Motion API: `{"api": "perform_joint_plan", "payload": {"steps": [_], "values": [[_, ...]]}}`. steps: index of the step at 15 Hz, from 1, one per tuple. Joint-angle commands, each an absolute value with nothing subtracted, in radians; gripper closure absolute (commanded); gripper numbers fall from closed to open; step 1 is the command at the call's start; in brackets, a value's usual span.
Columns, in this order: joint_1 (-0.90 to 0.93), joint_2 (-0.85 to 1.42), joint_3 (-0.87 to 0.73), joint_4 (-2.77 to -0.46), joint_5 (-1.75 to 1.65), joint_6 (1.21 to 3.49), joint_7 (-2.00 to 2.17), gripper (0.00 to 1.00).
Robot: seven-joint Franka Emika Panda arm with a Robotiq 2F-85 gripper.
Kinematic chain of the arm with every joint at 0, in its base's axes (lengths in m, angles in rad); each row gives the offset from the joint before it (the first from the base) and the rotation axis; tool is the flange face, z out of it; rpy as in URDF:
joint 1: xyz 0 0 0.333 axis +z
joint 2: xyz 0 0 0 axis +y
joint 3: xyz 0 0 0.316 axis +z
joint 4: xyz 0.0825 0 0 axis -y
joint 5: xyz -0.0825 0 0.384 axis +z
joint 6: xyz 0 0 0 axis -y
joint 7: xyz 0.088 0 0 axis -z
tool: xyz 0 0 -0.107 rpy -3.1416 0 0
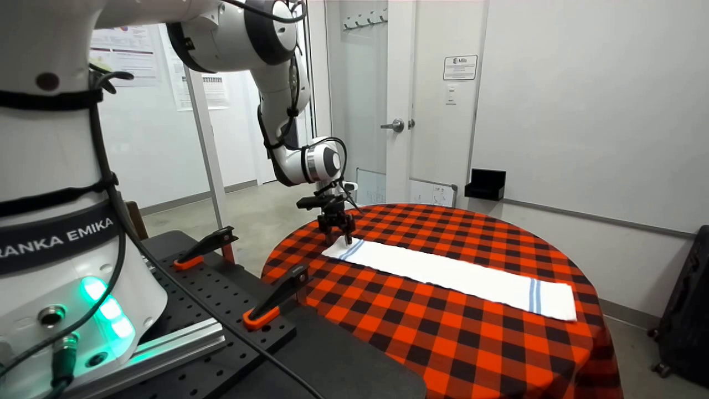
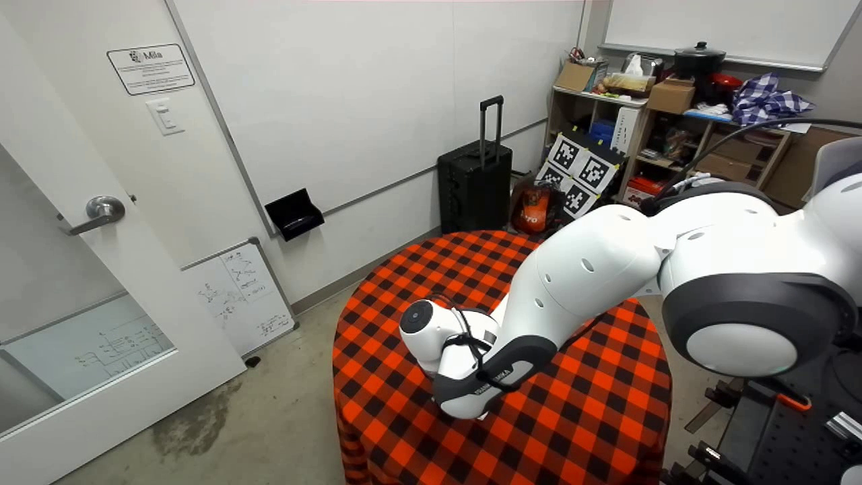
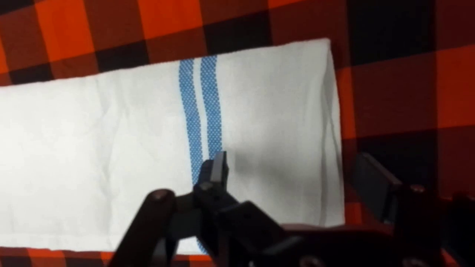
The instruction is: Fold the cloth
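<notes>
Current step, as judged: grasp the cloth [image 1: 443, 271], laid lengthwise on the checked tablecloth [image 1: 388, 316]. In an exterior view the gripper [image 1: 339, 241] straddles its left edge, fingers [image 3: 376, 187] wide apart, holding nothing; contact is unclear. Next: lower if required, close, lift, fold rightward.
</notes>
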State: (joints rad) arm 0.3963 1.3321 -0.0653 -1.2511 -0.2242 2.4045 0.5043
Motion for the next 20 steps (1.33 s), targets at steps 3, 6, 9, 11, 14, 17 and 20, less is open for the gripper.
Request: {"api": "perform_joint_plan", "payload": {"steps": [3, 6, 9, 11, 14, 17, 20], "values": [[0.396, 1.349, -0.066, -1.209, -0.193, 2.386, 0.461, 0.62], [0.395, 1.349, -0.068, -1.215, -0.195, 2.389, 0.460, 0.84], [0.395, 1.351, -0.071, -1.218, -0.196, 2.391, 0.460, 1.00], [0.396, 1.344, -0.072, -1.222, -0.197, 2.393, 0.459, 1.00], [0.383, 1.318, -0.053, -1.240, -0.221, 2.397, 0.468, 0.99], [0.384, 1.267, -0.044, -1.272, -0.223, 2.403, 0.457, 0.99], [0.396, 1.184, -0.044, -1.314, -0.243, 2.408, 0.435, 0.99]]}}
